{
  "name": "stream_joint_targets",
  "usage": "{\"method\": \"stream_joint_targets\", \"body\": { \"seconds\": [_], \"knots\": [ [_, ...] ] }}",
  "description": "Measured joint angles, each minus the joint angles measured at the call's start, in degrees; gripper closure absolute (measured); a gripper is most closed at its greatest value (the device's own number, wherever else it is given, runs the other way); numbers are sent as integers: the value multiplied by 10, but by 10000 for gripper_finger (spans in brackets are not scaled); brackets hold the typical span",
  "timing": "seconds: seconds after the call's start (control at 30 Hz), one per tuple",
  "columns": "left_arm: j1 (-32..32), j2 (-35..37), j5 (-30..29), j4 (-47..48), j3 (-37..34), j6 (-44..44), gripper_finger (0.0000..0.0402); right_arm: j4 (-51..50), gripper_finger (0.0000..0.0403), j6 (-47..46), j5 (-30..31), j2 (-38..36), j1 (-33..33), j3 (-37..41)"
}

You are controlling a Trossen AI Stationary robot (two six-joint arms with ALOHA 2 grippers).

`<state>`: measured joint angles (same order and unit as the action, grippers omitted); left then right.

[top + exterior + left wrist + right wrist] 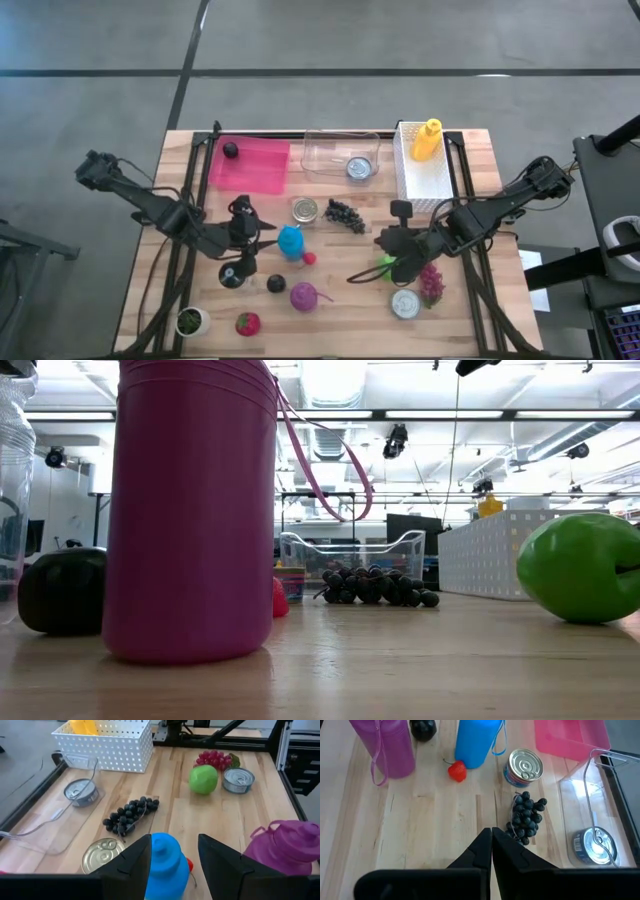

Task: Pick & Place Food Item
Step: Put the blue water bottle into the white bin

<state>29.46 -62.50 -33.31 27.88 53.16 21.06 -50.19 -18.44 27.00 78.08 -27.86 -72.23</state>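
We judge the main risk to be a topple: our left gripper [170,865] has its fingers half open short of the tall blue bottle [167,865], not yet clamped, so an off-centre squeeze could tip it onto the small red cherry [457,771] just beside it. The bottle stands upright near the table's middle, smooth, blue and capped. Our right gripper [491,845] waits fully closed near the green apple [386,268]

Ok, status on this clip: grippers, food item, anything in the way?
Left gripper open, short of blue bottle. Right gripper shut, empty, near dark grapes. No food held. Nothing blocking.
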Motion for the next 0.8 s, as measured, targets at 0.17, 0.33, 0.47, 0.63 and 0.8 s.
{"method": "stream_joint_targets", "body": {
  "seconds": [0.17, 0.33, 0.47, 0.63, 0.8],
  "knots": [
    [-7, 0, 0, 1, 2, -12, 233, 0, 394, 0, 0, 0, 0, 0],
    [-16, 1, 4, 27, 4, 32, 236, 0, 394, 0, 0, 0, 0, -2],
    [-19, 1, 8, 33, 5, 39, 226, 0, 394, 0, 0, 0, 0, -1],
    [-19, 1, 14, 51, 7, 92, 173, 0, 394, 0, 0, 0, 0, 0],
    [-19, 2, 43, 110, 45, 167, 109, 0, 394, 0, 0, 0, 0, -1]
  ]
}}
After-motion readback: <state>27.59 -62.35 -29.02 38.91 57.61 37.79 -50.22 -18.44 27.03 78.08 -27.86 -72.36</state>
